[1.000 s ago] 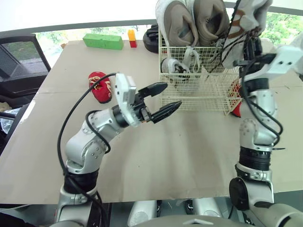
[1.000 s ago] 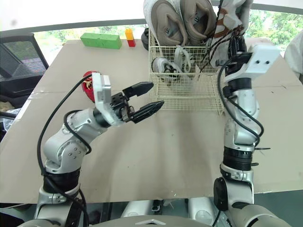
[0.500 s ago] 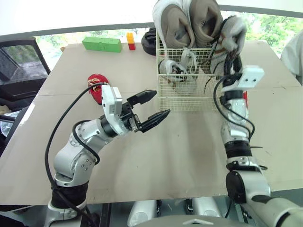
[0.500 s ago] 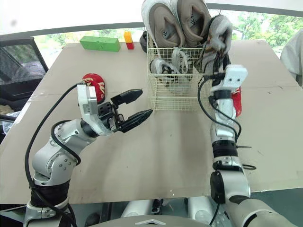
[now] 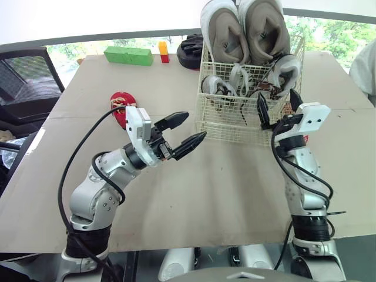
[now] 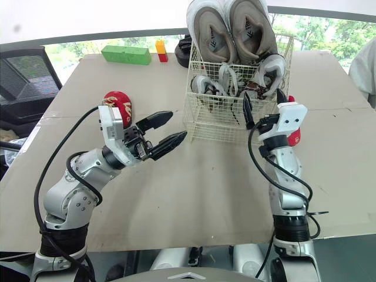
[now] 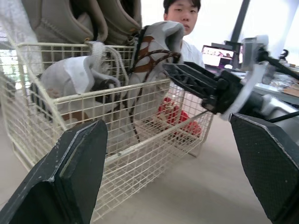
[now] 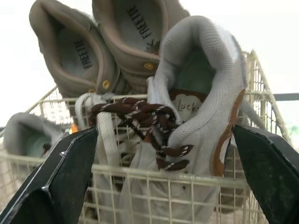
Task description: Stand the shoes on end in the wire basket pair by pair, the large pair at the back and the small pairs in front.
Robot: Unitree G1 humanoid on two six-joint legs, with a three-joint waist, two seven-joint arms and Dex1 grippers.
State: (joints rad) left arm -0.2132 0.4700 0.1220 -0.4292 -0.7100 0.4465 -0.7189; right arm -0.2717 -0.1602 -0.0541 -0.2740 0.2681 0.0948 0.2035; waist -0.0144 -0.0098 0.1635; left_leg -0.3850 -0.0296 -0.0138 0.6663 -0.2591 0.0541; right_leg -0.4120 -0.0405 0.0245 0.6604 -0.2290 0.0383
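The wire basket [image 5: 234, 123] stands on the table. A large beige pair [image 5: 245, 29] is upright at its back. In front, a small grey shoe [image 5: 212, 86] sits at the left and a grey shoe with brown laces [image 8: 201, 88] stands at the right. My right gripper [image 5: 277, 106] is open just in front of that laced shoe, holding nothing. One red shoe [image 5: 121, 106] lies on the table to the left; another red shoe [image 6: 294, 136] lies by the basket's right side, behind my right wrist. My left gripper [image 5: 183, 130] hovers open and empty left of the basket.
A green block [image 5: 128, 56], a yellow and red block [image 5: 164, 49] and a black object [image 5: 191, 47] sit at the table's far edge. An office chair [image 5: 26, 73] is at the left. A person [image 7: 183, 14] sits beyond the basket on the right.
My right gripper has opened and let go of the laced grey shoe, which now stands in the basket's front right. The right arm has dropped lower. The camera view has shifted.
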